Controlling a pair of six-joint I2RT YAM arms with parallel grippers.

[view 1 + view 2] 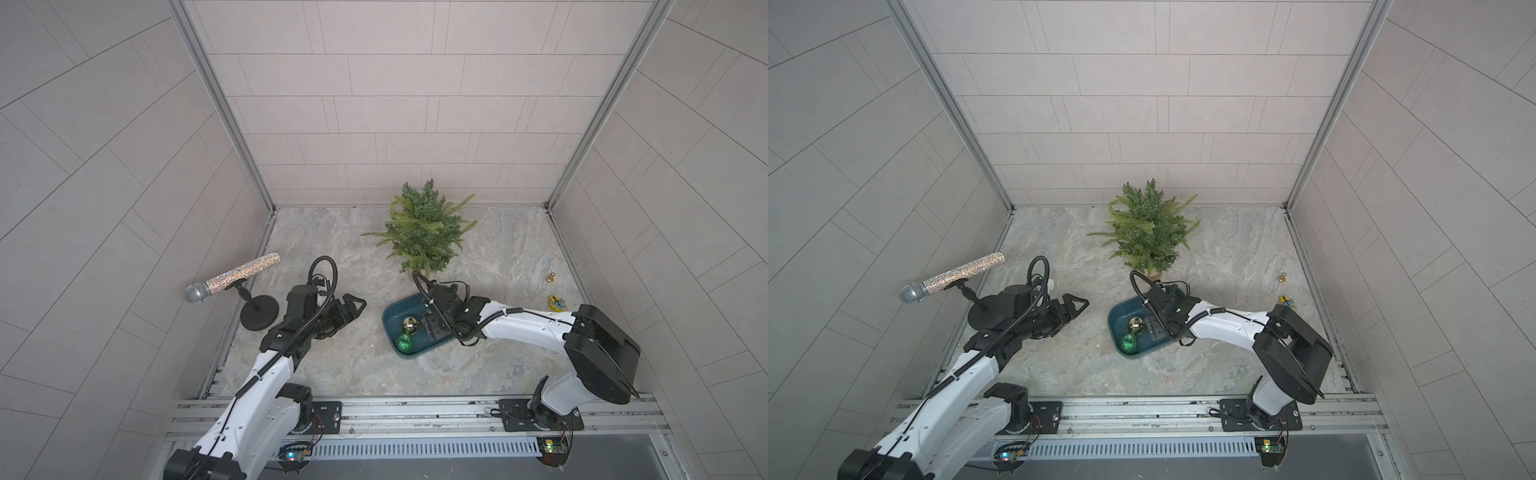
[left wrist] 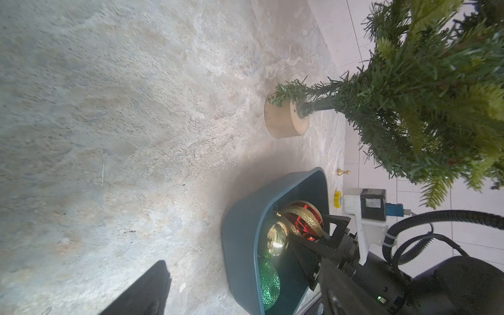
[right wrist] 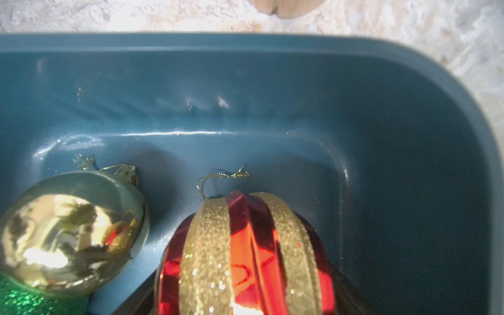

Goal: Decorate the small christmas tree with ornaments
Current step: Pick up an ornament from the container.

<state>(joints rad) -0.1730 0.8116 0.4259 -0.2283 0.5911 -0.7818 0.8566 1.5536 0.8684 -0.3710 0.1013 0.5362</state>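
The small christmas tree stands upright on its wooden stump near the back wall, with nothing hanging on it. In front of it a dark teal bin holds the ornaments. They are a shiny gold ball, a green glitter ball and a red-and-gold striped ball. My right gripper reaches down into the bin with its fingers on either side of the red-and-gold ball; contact is unclear. My left gripper hovers open and empty left of the bin.
A glittery microphone on a black stand is by the left wall, beside my left arm. A tiny gold trinket and a small yellow object lie near the right wall. Tiled walls enclose three sides.
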